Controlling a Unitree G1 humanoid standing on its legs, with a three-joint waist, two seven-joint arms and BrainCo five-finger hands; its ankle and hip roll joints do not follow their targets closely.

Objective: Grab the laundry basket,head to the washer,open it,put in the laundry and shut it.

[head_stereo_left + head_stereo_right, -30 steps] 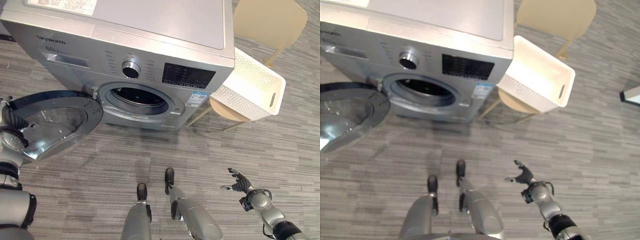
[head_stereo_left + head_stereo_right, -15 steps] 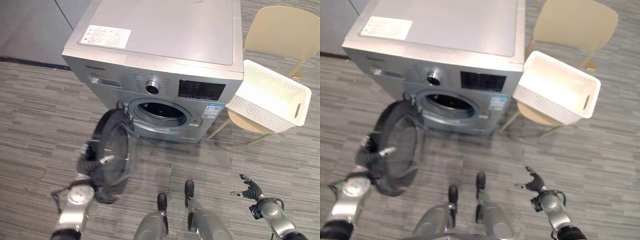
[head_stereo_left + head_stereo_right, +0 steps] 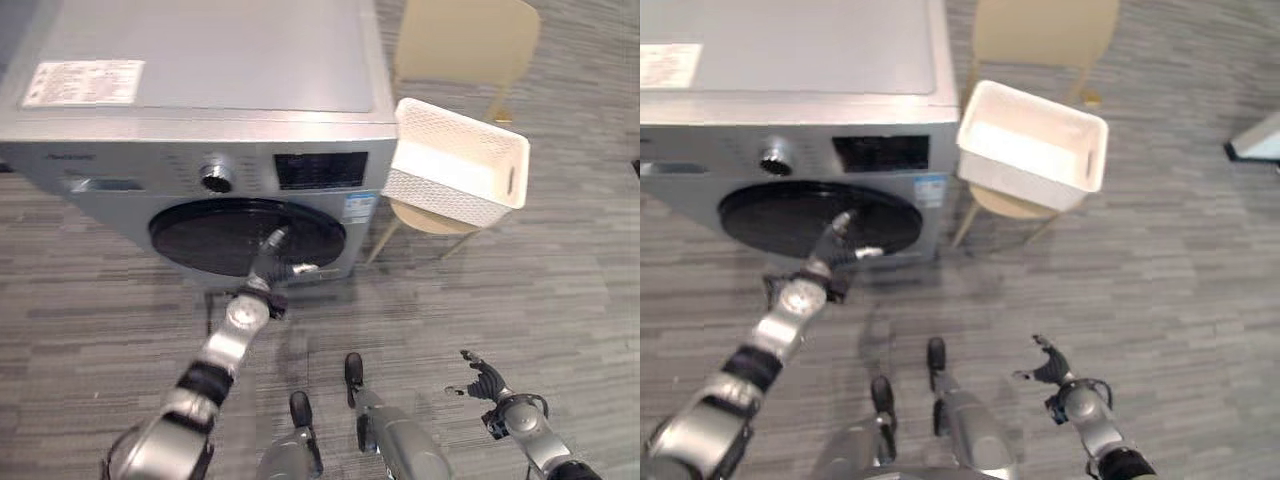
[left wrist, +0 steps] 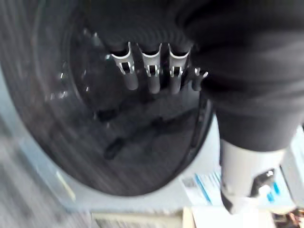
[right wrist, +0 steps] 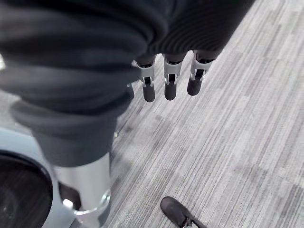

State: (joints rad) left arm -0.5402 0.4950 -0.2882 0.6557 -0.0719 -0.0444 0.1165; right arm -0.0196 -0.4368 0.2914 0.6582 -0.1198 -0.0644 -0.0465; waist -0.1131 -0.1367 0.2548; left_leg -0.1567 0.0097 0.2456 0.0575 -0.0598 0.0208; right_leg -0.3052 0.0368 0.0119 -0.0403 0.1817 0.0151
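Observation:
The silver washer (image 3: 200,90) stands in front of me with its dark round door (image 3: 205,240) lying flat against the front. My left hand (image 3: 268,270) reaches up to the door's right part. Its fingers (image 4: 151,78) are straight against the dark glass (image 4: 95,118). The white perforated laundry basket (image 3: 455,165) rests tilted on a beige chair (image 3: 465,45) to the right of the washer, and I see only white inside it. My right hand (image 3: 487,385) hangs low at the right above the floor, its fingers (image 5: 166,83) relaxed and holding nothing.
Grey striped carpet (image 3: 560,280) covers the floor around the washer and chair. The chair's legs (image 3: 385,240) stand close to the washer's right corner. A pale object's corner (image 3: 1255,150) shows at the far right edge.
The washer door has swung from wide open at the left to flat against the washer, with my left hand following it. The camera has shifted. The right hand stays low.

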